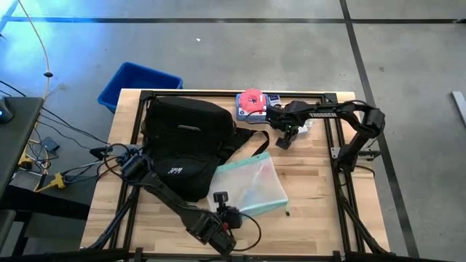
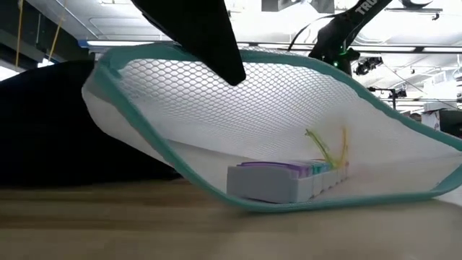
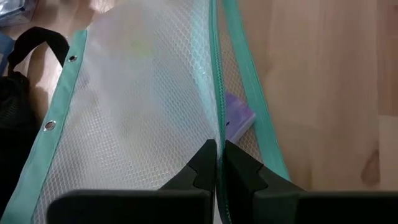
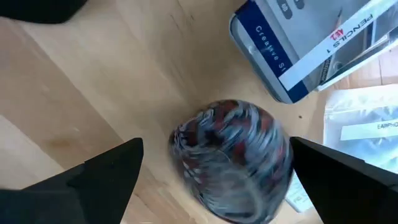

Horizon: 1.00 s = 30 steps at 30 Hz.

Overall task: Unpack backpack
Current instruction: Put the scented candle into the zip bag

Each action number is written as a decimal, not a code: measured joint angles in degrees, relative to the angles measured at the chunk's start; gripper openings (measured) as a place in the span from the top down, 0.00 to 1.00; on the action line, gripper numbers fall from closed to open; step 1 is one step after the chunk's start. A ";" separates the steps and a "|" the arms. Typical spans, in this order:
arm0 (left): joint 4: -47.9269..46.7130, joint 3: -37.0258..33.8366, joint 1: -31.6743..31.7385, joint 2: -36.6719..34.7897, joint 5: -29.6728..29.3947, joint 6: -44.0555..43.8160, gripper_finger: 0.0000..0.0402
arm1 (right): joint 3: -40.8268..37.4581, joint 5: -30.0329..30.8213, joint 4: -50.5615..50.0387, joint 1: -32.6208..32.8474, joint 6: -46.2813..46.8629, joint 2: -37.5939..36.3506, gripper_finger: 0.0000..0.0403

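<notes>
High view has the big soft black fabric backpack (image 1: 183, 144) at the tabletop's far left. The left claw (image 1: 220, 198), pinched shut on the teal-edged clear mesh zip pouch (image 1: 255, 184), sits just right of it at the near edge, arm slanting in from the left. The right claw (image 1: 284, 139) is wide open and empty, by the red-and-grey ball (image 4: 231, 158), well right of the pack.

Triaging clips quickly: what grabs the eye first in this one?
The large black fabric backpack dominates the table's left half. Beside it, the left gripper is shut on the teal-edged white mesh pouch. At the far edge, the open right gripper brackets a mottled red-and-grey ball.
</notes>
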 joint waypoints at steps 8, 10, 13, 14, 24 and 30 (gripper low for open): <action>0.00 0.00 -0.82 0.00 -0.24 -2.12 1.00 | 0.00 -0.70 -0.53 0.04 2.36 0.08 0.25; 0.00 0.00 -0.97 0.00 -0.26 -2.67 1.00 | 0.02 -1.41 -0.35 -0.03 3.53 0.16 0.31; 0.00 0.00 -1.40 0.00 -0.45 -3.72 1.00 | 0.17 -1.08 0.11 0.35 4.88 0.40 0.35; 0.00 0.00 -1.57 0.00 -0.64 -4.06 1.00 | 0.20 -0.87 0.67 0.54 5.13 0.40 0.35; 0.02 0.00 -3.68 0.00 -2.70 -7.17 1.00 | -0.07 -2.94 4.44 2.70 6.22 0.84 0.22; 0.02 -0.01 -3.78 0.00 -3.15 -7.57 1.00 | -0.09 -3.29 9.11 2.53 5.25 0.84 0.21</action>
